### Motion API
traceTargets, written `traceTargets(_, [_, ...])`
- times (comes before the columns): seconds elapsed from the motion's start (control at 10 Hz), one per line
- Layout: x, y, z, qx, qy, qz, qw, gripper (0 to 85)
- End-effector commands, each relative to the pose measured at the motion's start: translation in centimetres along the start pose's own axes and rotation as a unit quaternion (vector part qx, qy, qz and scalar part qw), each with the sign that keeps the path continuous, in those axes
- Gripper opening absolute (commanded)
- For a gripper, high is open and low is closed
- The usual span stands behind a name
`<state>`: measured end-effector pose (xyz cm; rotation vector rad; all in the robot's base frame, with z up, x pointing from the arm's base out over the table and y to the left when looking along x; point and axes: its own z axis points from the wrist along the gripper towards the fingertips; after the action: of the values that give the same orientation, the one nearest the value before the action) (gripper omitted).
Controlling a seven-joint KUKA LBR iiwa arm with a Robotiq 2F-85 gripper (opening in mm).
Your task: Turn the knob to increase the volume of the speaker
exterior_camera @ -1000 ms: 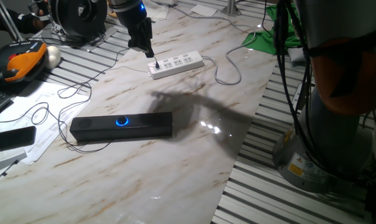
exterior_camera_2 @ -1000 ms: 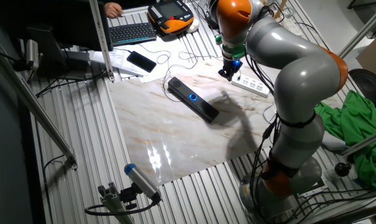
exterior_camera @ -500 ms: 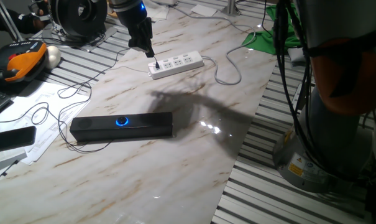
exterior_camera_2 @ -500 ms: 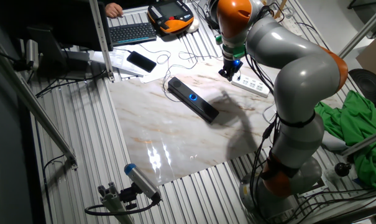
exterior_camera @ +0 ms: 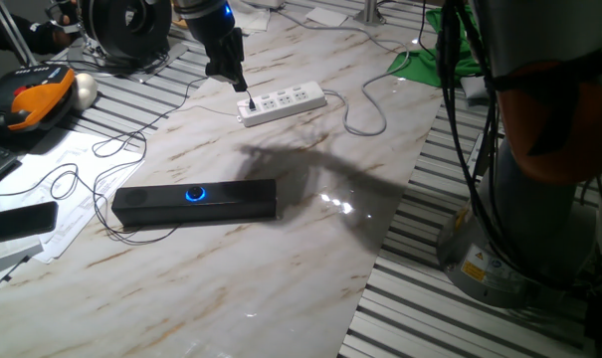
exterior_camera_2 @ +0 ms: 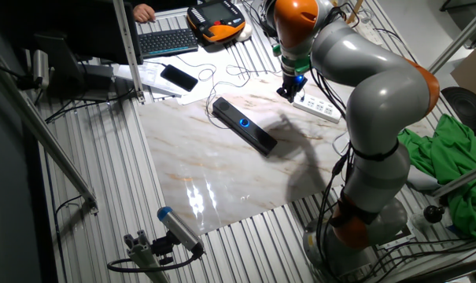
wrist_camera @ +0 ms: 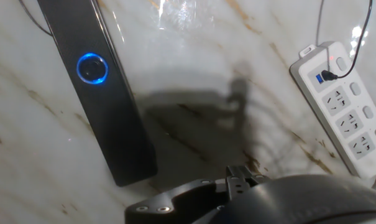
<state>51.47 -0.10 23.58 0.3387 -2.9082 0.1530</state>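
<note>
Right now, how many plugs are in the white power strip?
1 that I can see. A small black plug sits in the power strip at its switch end; the other outlets in the hand view look empty. The strip's far end runs out of that view.

Speaker (exterior_camera: pixel 194 202) flat on the marble table, knob (exterior_camera: pixel 194 194) lit.

The speaker is a long, narrow black bar lying lengthwise on the tabletop, a thin black cable trailing from one end. The knob, small and round with a glowing blue ring, sits in the middle of its upper face; nothing touches it.
</note>
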Motion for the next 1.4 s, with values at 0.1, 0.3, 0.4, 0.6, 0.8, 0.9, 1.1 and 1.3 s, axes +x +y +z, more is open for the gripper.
traceTargets(0.1, [0.0,0.0,-0.01,0.0,-0.001,0.008,1.0,0.0])
traceTargets(0.3, [0.0,0.0,-0.01,-0.001,0.0,-0.001,1.0,0.0])
traceTargets(0.4, [0.0,0.0,-0.01,-0.001,0.0,0.002,1.0,0.0])
traceTargets(0.6, [0.0,0.0,-0.01,-0.017,-0.049,0.027,0.9983,0.0])
traceTargets(0.8, [0.0,0.0,-0.01,-0.031,-0.059,0.043,0.9968,0.0])
traceTargets(0.9, [0.0,0.0,-0.01,-0.04,-0.053,0.031,0.9973,0.0])
traceTargets(1.1, [0.0,0.0,-0.01,-0.052,-0.042,0.004,0.9977,0.0])
traceTargets(1.3, [0.0,0.0,-0.01,-0.039,-0.048,0.002,0.9981,0.0])
